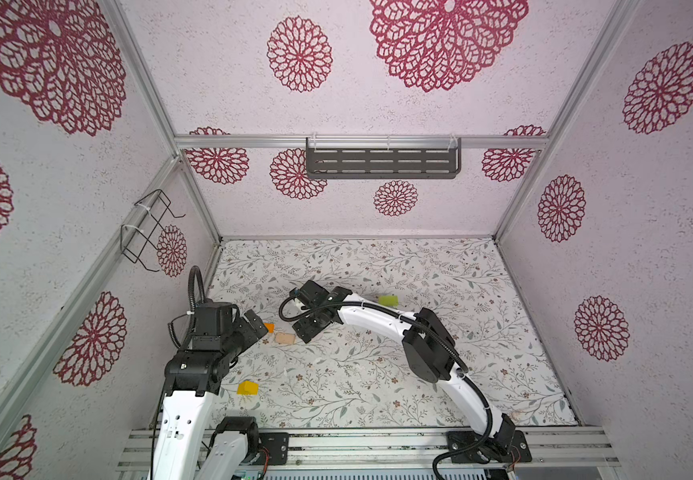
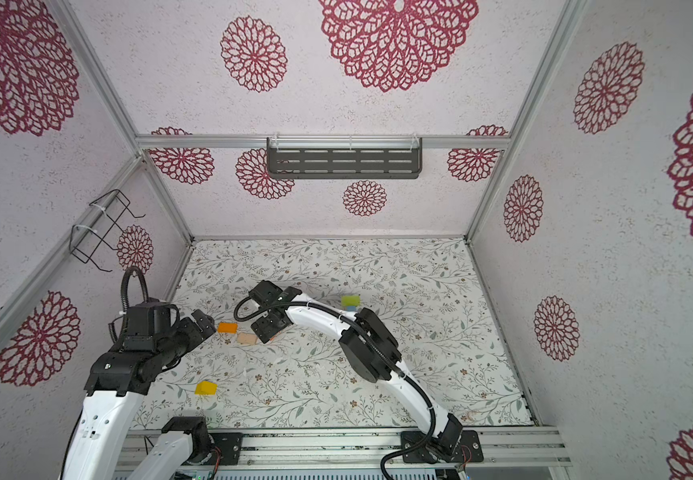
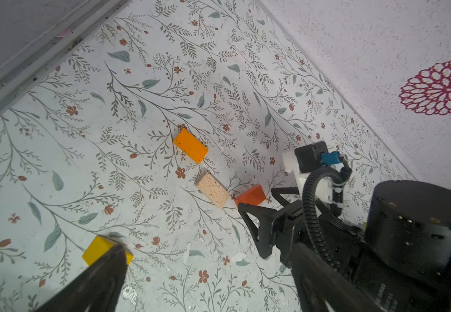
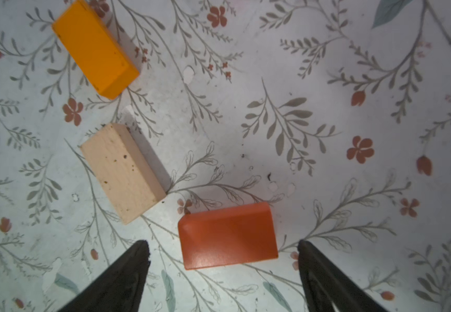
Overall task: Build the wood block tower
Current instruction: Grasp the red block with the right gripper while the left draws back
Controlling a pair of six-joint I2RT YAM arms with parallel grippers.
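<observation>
Hovering over red-orange block [image 4: 228,236], right gripper [image 4: 223,243] spread, straddling it without touching, likely lined up for pick. Left gripper [image 2: 203,324] spread, empty, high above the table. No tower yet; wood blocks [image 4: 123,173] scattered flat on table [image 2: 378,374].

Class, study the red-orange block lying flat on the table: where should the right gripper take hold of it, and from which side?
Probably its two short end faces, from straight above. The red-orange block lies flat, broad face up, and the right gripper, jaws open, flanks its length; the plain block nears only one corner.
</observation>
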